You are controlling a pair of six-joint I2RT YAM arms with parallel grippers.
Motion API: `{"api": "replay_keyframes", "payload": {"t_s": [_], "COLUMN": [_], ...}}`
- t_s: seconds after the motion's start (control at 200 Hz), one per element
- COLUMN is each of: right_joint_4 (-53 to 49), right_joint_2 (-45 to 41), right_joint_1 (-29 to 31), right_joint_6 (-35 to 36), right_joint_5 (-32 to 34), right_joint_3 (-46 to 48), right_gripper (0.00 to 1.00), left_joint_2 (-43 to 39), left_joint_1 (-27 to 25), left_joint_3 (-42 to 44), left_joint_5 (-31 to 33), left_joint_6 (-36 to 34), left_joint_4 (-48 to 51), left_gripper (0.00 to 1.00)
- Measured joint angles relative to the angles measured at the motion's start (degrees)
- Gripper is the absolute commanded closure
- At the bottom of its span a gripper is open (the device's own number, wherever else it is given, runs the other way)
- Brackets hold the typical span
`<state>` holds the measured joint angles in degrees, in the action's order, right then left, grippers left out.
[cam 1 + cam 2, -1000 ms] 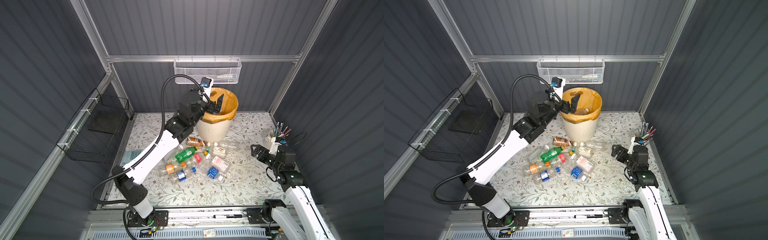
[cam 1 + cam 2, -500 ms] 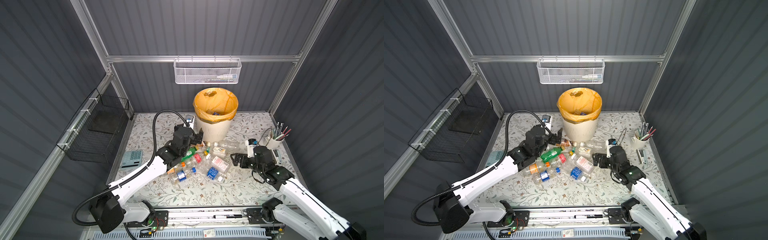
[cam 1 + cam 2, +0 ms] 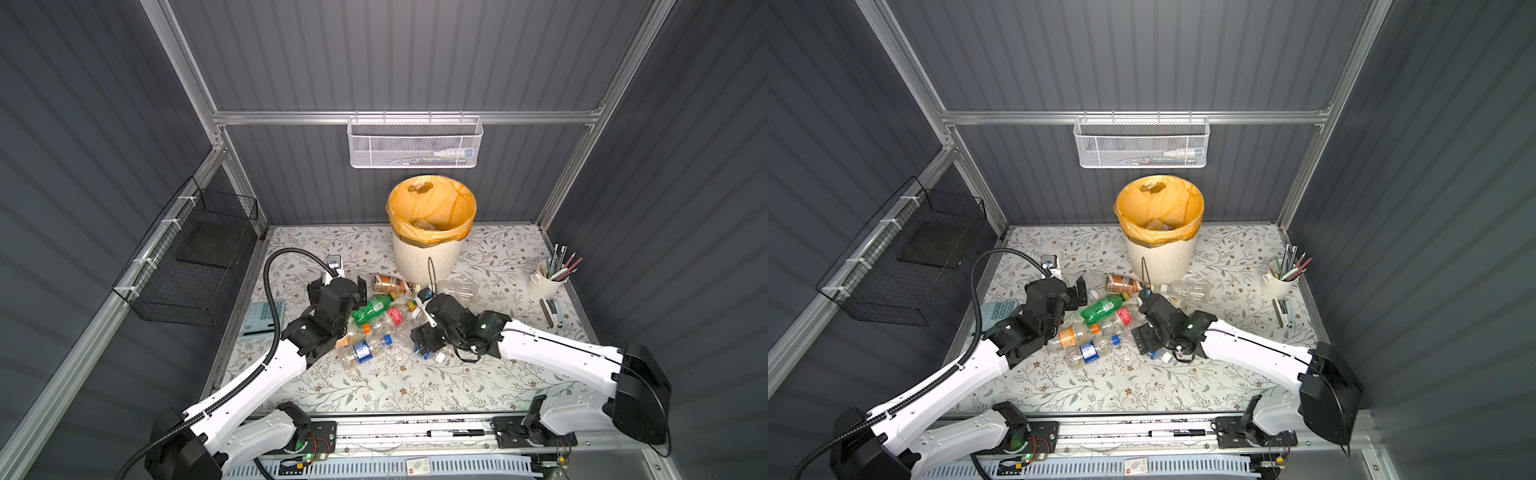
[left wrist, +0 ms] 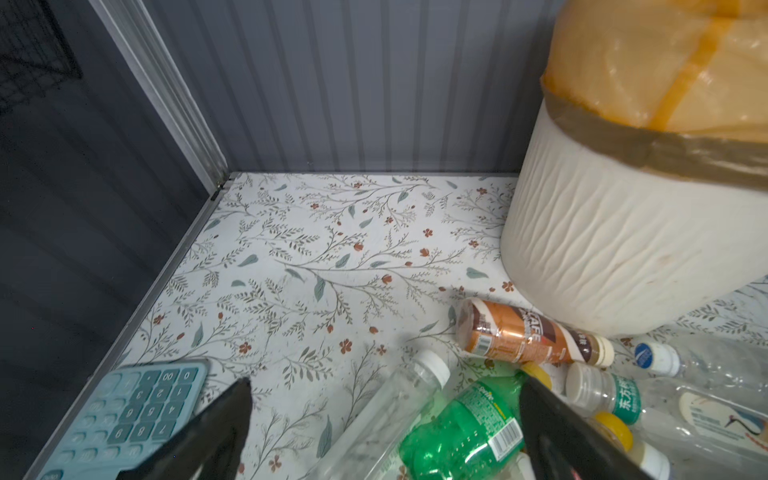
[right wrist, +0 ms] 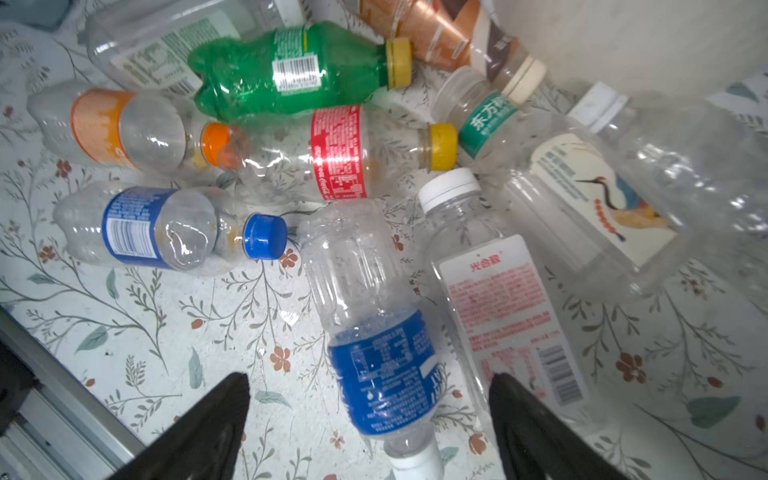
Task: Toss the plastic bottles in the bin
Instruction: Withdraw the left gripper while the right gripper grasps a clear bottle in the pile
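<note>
Bright, even overhead light, soft shadows, glints on clear bottles [image 5: 361, 266], slight blur at wrist-view edges.

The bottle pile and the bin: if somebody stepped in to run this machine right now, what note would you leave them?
Left gripper: open, empty, low at the left side of the pile, by the green bottle.
Right gripper: open, jaws either side of the blue-labelled bottle, not clamped on it.
Bin: upright at the back of the table.
Done: something clear, probably a bottle, lies inside the bin.
Left: roughly a dozen plastic bottles lie on the table in front of the bin; all need throwing in.
</note>
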<state>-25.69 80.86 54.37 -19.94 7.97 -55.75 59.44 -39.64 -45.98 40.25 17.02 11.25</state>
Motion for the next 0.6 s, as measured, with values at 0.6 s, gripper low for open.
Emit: {"api": "replay_keyframes", "payload": {"t_s": [0.6], "right_joint_4": [-10.9], "right_joint_2": [21.0], "right_joint_1": [1.0], "right_joint_6": [6.8], "right_joint_5": [-0.4], "right_joint_3": [-13.7], "right_gripper": [0.17], "left_joint_2": [-7.0], "left_joint_1": [0.0], "left_joint_3": [4.5], "left_joint_5": [0.7], "left_joint_6": [3.6], "left_joint_4": [6.1], "left_gripper": [0.00]}}
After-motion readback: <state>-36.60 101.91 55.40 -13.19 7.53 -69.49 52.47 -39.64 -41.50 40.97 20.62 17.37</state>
